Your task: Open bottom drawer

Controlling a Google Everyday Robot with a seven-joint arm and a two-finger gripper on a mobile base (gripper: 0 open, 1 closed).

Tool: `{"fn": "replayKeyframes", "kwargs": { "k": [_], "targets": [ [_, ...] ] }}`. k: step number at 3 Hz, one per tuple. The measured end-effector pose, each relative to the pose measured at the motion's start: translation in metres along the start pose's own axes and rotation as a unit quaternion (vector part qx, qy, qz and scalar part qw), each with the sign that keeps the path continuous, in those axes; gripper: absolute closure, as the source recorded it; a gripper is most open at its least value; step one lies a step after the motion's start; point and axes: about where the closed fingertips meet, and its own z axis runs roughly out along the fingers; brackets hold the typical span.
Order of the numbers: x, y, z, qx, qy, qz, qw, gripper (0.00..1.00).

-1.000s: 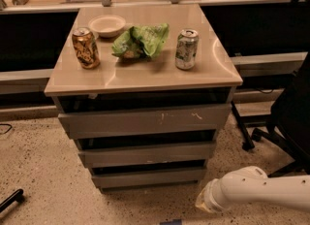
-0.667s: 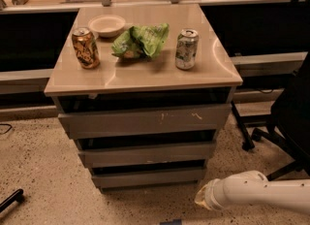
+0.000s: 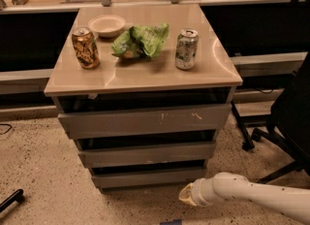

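The bottom drawer [image 3: 145, 177] is the lowest, narrowest grey front of the beige-topped cabinet [image 3: 145, 76], and it looks closed or nearly so. Above it are the middle grey front [image 3: 147, 153] and the tall front with white scratch marks [image 3: 145, 120]. My white arm [image 3: 256, 195] reaches in from the lower right just above the floor. The gripper [image 3: 185, 196] is at its left end, just below and in front of the bottom drawer's right part, close to its lower edge.
On the cabinet top stand a brown can [image 3: 85, 48], a white bowl [image 3: 106, 25], a green chip bag [image 3: 140, 40] and a silver-green can [image 3: 186, 49]. A black office chair [image 3: 290, 122] stands at the right. A black object [image 3: 12, 200] lies on the floor at the lower left.
My arm has moved left and down toward the floor, bringing the gripper closer to the bottom drawer's right part. The drawers and the things on top have not moved.
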Motion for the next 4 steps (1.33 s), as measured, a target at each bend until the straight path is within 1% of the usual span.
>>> {"fn": "replayKeyframes", "kwargs": {
  "k": [1,2,3,4],
  "targets": [
    [0.011,-0.003,0.022,-0.019,-0.004,-0.018,0.9997,1.00],
    [0.012,0.000,0.023,-0.017,0.003,-0.023,0.9996,0.81],
    [0.027,-0.005,0.041,-0.002,0.013,-0.052,0.9985,0.58],
    [0.038,-0.017,0.065,0.015,0.007,-0.075,0.9970,0.35]
  ]
}}
